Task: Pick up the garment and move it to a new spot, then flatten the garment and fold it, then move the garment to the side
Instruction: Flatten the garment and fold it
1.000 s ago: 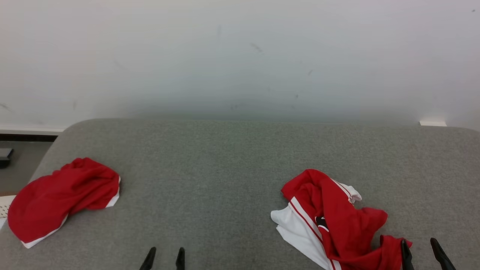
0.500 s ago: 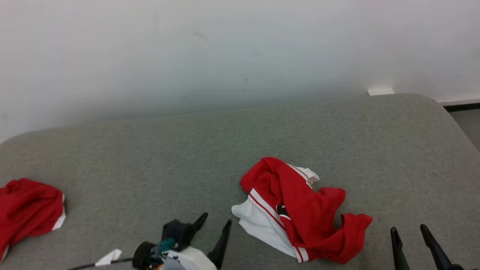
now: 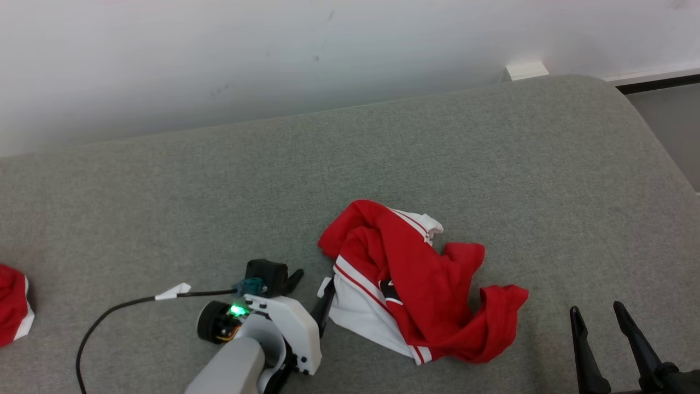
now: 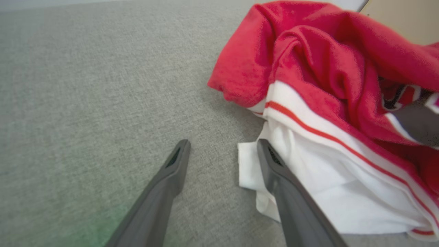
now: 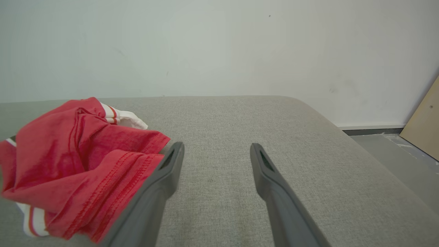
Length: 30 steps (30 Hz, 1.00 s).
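A crumpled red and white garment [image 3: 415,279] lies on the grey padded table [image 3: 383,153], right of centre in the head view. My left gripper [image 3: 313,286] is open at its left edge, one finger over the white corner [image 4: 250,164] and the other on bare fabric beside it. In the left wrist view the garment [image 4: 325,96] takes up the right half, with my left gripper [image 4: 223,149] open and the white corner reaching in between its fingers. My right gripper [image 3: 597,313] stands open at the lower right, apart from the garment. The right wrist view has the garment [image 5: 79,157] to the left of the open right gripper [image 5: 216,151].
A second red and white garment [image 3: 12,303] lies at the far left edge of the table. A black cable [image 3: 120,309] trails from my left wrist. A white wall [image 3: 273,54] stands behind the table, floor [image 3: 667,126] to the right, a tan board [image 5: 423,127] against the wall.
The head camera has turned right and down, shifting the scene left. My left arm has come forward to the garment's white corner. The right gripper stays open at the lower right.
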Motion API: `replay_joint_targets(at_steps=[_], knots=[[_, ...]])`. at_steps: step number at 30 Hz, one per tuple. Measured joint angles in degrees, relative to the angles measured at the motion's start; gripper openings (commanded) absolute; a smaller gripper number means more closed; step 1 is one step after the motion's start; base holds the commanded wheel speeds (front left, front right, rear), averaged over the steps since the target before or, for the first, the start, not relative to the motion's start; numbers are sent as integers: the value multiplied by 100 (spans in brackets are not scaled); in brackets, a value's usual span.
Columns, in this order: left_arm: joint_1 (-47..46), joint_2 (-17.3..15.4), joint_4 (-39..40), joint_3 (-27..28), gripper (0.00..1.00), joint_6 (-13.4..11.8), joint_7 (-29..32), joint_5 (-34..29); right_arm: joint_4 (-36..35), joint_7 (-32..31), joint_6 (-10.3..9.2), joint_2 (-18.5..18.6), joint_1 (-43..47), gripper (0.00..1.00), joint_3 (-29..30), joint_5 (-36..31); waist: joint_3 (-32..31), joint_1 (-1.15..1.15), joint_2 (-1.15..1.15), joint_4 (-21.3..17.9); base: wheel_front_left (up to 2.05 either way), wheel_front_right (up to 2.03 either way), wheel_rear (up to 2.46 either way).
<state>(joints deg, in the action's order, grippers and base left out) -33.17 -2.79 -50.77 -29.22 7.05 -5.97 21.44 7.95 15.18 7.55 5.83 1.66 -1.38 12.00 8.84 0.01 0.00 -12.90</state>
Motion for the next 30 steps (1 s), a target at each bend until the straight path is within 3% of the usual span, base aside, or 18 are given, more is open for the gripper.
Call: replay_joint_targets(at_steps=[10, 13, 16, 17, 22, 30], knots=[[-112, -8, 102, -1129, 100, 13, 193, 1156, 12, 0, 0, 70, -2, 100, -23, 16, -7, 0, 0, 189, 0, 0, 0], [-110, -8, 111, -1392, 76, 18, 196, 1324, 10, -1, 0, 78, 1, 100, -54, 16, -28, -1, 0, 262, 0, 0, 0], [-114, -7, 62, -1615, 29, 21, 193, 1478, 12, -1, 0, 86, 1, 100, -102, 18, -41, -1, 0, 315, 0, 0, 0], [-118, -4, 52, -1677, 0, 25, 175, 1519, 16, -1, 0, 88, 0, 100, -111, 19, -49, -1, 0, 327, 0, 0, 0], [-151, 1, 25, -1912, 0, 27, -34, 1786, 41, 0, 0, 94, 5, 100, -90, 21, -104, -1, 0, 395, 0, 0, 0], [-647, -20, 53, -1528, 0, -363, -576, 2145, 54, -1, 0, 94, 210, 100, -19, 27, -308, -1, 0, 671, 0, 0, 0]])
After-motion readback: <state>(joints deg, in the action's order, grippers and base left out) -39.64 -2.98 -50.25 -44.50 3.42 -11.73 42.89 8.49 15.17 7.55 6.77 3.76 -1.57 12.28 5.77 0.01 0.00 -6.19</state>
